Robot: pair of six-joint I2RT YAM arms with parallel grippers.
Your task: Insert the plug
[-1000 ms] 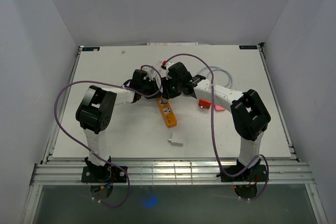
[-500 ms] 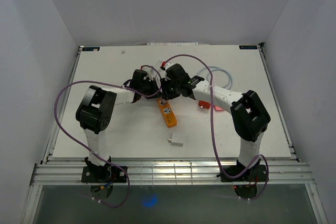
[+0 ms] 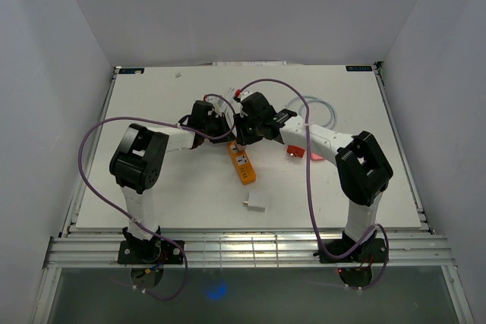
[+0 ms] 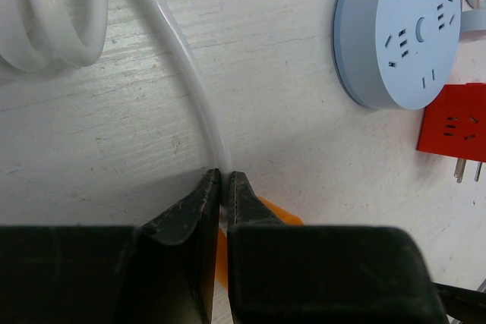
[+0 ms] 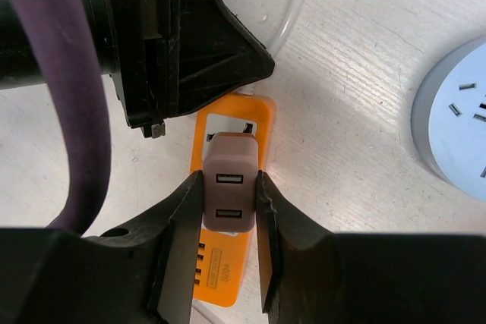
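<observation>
**Status:** right hand (image 5: 228, 195) grips the plug (image 5: 230, 176) by its sides, w/ the plug over the far part of the orange socket strip (image 5: 224, 271), mid-worktop (image 3: 152, 96). Left hand (image 4: 224, 187) is closed on the white cord (image 4: 217, 142) just beside the strip.

**Risks:**
1. Pins are hidden, so alignment can't be confirmed. If they sit off the slots, a push likely jams or tilts the plug in the grip.
2. Strip is restrained via the cord only, so it may slide under load.
3. Hands are v. close, so a small correction may cause contact.
</observation>
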